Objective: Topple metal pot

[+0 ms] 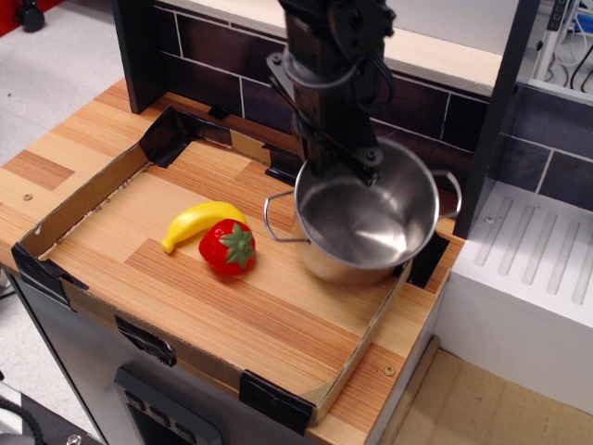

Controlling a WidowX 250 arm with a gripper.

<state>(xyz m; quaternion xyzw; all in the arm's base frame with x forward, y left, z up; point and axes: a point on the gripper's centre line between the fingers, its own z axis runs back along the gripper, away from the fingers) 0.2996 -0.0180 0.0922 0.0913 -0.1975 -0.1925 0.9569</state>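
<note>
The metal pot (369, 221) is a shiny steel pot with two wire loop handles, at the right end of the cardboard tray (85, 193). It is tilted, its open mouth turned up and toward the camera, its base resting near the tray's right wall. My gripper (339, 167) comes down from above at the pot's back-left rim. Its black fingers (357, 162) straddle the rim and appear shut on it. The fingertips are partly hidden by the rim.
A toy banana (198, 222) and a toy strawberry (229, 247) lie to the left of the pot on the wooden board. A dark tiled wall (213, 57) stands behind. A black post (491, 111) and a white rack (533, 264) are at the right.
</note>
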